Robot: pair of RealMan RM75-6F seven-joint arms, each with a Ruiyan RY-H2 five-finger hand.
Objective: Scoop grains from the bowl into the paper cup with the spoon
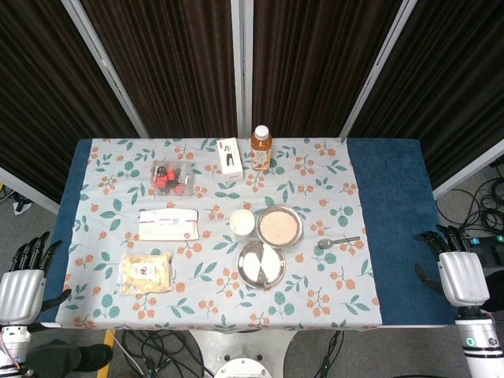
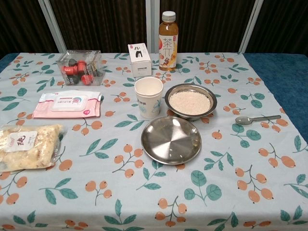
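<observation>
Hands idle: my right hand (image 1: 461,272) hangs off the table's 3 o'clock edge, fingers spread, holding nothing; my left hand (image 1: 22,285) likewise at 8 o'clock. Spoon (image 2: 256,119) lies flat on the cloth, handle toward 3. Bowl (image 2: 190,101) of grains sits at the spoon's 9 o'clock, paper cup (image 2: 148,96) just beside it. Risk, as I judge it: the thin, flat handle may slip from my fingers; the light cup could tip if nudged.

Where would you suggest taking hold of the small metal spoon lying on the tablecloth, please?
Probably by the handle of the small metal spoon, coming from above with the right hand. It lies flat, bowl end toward the steel bowl of grains, slim handle pointing out to the robot's right, with bare cloth around it.
</observation>
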